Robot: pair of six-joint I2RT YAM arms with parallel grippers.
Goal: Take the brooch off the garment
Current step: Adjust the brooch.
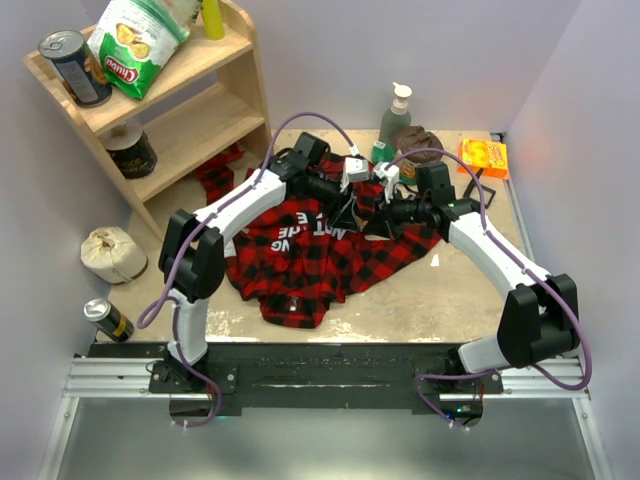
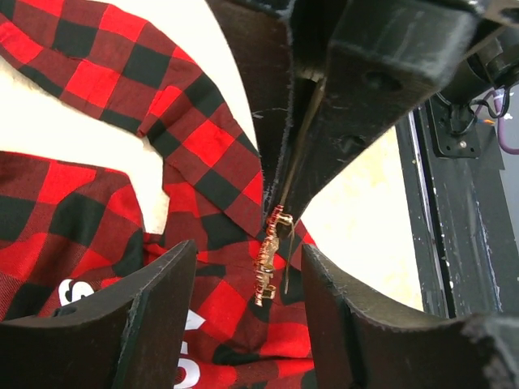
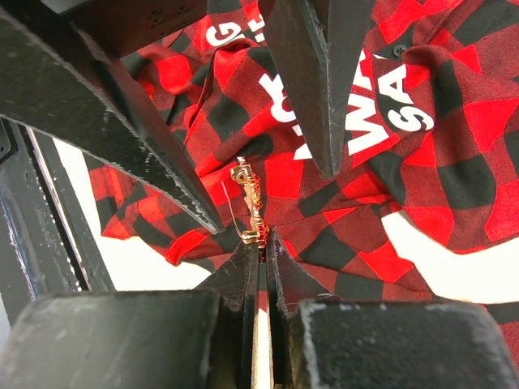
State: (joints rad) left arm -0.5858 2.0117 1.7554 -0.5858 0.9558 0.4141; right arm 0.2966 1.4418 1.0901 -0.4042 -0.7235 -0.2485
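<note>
Plaid covers the middle of the table (image 1: pixel 440 290) in the view from above. The garment (image 1: pixel 300 270) lies rumpled there, and my left gripper (image 1: pixel 347 207) and right gripper (image 1: pixel 373 215) meet tip to tip over its far half, too crowded together to show the brooch.

From my left wrist, the brooch (image 2: pixel 270 258) hangs from the right gripper's tips, clear of the cloth, between my two left fingers (image 2: pixel 158 324). They stand part open on either side of it and touch nothing, and I judge they are set there to take it. The right gripper reaches in from above, shut, with its tips at the brooch's upper end, holding the brooch itself.

From my right wrist, my fingers (image 3: pixel 284 279) are pressed together right at the brooch's end. They nip the brooch, not cloth.
</note>
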